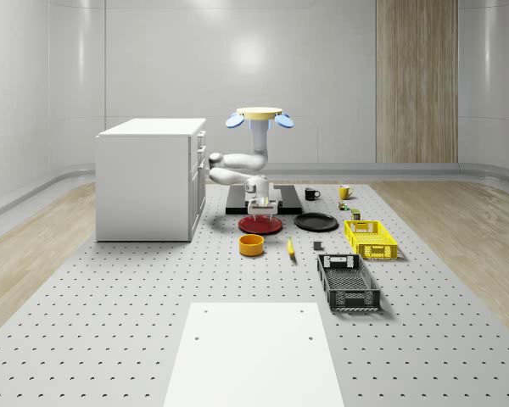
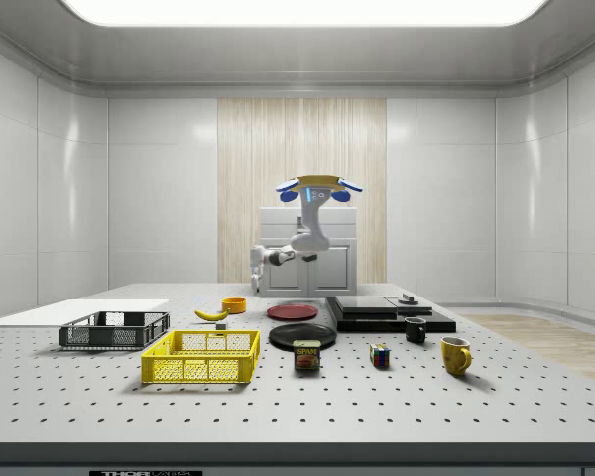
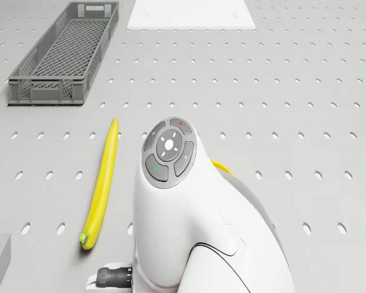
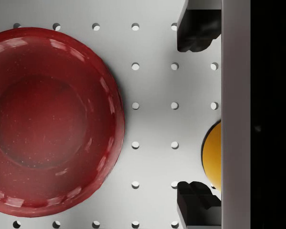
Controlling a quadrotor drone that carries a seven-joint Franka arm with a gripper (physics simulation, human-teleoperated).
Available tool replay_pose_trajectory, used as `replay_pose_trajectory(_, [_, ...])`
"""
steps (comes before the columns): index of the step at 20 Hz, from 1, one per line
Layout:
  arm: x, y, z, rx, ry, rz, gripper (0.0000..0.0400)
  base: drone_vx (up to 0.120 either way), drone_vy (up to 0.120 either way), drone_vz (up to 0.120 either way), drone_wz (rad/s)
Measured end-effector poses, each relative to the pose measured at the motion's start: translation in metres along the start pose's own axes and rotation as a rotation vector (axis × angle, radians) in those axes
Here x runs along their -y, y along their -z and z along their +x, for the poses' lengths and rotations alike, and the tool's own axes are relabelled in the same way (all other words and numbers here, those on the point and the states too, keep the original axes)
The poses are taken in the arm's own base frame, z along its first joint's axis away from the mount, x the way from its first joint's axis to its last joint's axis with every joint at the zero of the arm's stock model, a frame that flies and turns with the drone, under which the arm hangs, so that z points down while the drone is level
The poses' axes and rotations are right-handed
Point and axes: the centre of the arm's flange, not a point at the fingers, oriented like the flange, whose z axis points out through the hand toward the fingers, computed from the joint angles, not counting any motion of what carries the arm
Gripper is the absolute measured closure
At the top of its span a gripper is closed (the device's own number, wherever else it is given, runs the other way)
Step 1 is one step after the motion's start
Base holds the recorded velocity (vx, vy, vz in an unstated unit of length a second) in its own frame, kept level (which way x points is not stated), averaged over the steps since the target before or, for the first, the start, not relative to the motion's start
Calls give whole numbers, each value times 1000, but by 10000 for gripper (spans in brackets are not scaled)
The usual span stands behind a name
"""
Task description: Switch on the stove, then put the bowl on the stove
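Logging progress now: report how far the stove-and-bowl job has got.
Nothing looks done. The orange bowl sits on the table, off the stove. The drone hovers by the stove's front edge, open gripper empty just in front of the red plate. Switching on and placing remain.

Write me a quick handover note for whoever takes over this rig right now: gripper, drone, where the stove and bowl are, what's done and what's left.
Drone: hovering above the table, over the stove's front edge and the red plate.
Gripper: open, empty, pointing down just above the table next to the red plate.
Stove: flat black unit just behind the gripper; whether it is on can't be told.
Bowl: orange, on the table in front of the red plate, not on the stove.
Left: press the stove switch if needed, then lift the bowl onto the stove.
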Motion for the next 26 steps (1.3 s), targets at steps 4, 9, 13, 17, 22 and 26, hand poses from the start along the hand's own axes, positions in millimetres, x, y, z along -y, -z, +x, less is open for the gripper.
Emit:
replay_pose_trajectory(4, [0,0,0,0,0,0,0,120,0,0,0])
replay_pose_trajectory(9, [0,0,0,0,0,0,0,120,0,0,0])
replay_pose_trajectory(13, [0,0,0,0,0,0,0,120,0,0,0])
replay_pose_trajectory(17, [0,0,0,0,0,0,0,120,0,0,0])
replay_pose_trajectory(22, [0,0,0,0,0,0,0,120,0,0,0])
replay_pose_trajectory(26, [0,-3,0,0,0,0,0,0,0,0,0])
